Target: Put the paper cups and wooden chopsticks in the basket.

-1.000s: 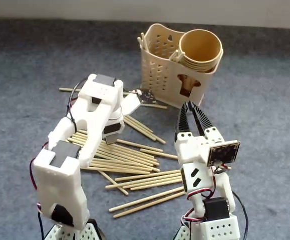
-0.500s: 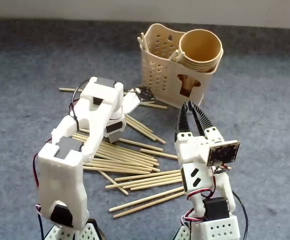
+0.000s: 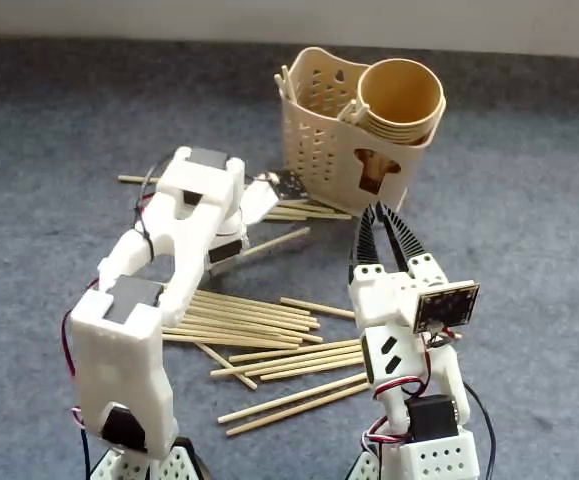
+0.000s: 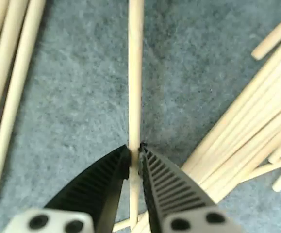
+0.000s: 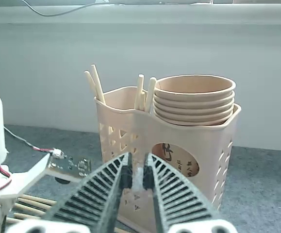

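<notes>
Left fingers (image 4: 104, 182) tight on one chopstick (image 4: 135, 73); right fingers (image 5: 108, 187) closed, empty; five chopsticks (image 5: 141, 90) in basket (image 5: 125, 121).

Ground covered by a grey, felt-like carpet (image 3: 49, 100); it is bounded behind by a pale wall (image 5: 43, 53), topped by a lighter ledge (image 5: 189, 14).

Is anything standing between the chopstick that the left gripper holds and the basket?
Nothing visible does. Between the held chopstick and the basket only loose chopsticks lie flat on the carpet.
</notes>
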You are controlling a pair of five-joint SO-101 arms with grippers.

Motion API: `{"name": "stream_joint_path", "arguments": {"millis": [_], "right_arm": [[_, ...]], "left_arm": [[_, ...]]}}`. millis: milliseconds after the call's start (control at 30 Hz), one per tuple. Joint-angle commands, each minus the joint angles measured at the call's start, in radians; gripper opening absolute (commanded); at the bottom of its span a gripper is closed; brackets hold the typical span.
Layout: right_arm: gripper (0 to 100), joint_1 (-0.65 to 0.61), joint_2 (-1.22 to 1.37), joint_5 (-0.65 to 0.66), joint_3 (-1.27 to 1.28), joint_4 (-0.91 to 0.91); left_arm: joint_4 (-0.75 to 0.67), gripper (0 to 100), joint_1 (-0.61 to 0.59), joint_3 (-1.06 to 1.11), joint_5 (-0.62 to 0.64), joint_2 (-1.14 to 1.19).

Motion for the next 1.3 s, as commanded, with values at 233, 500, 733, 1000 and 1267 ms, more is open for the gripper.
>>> {"name": "stream_joint_path", "arguments": {"millis": [233, 500, 733, 1000, 1267], "right_arm": [[5.2, 0.010, -0.013, 0.009, 0.090, -0.004], [4.9, 0.010, -0.013, 0.008, 0.090, -0.004], [4.8, 0.010, -0.013, 0.008, 0.090, -0.004], [4.8, 0.010, -0.013, 0.008, 0.090, -0.004], [4.8, 0.010, -0.013, 0.008, 0.088, -0.004]], "left_arm": [[0.152, 0, -0.015, -0.028, 0.009, -0.328], [0.138, 0, -0.010, -0.039, 0.101, -0.493], [-0.035, 0, -0.004, -0.039, 0.281, -0.615], [-0.290, 0, 0.064, -0.039, 0.612, -0.730], [-0.671, 0, 0.065, -0.033, 0.934, -0.743]]}}
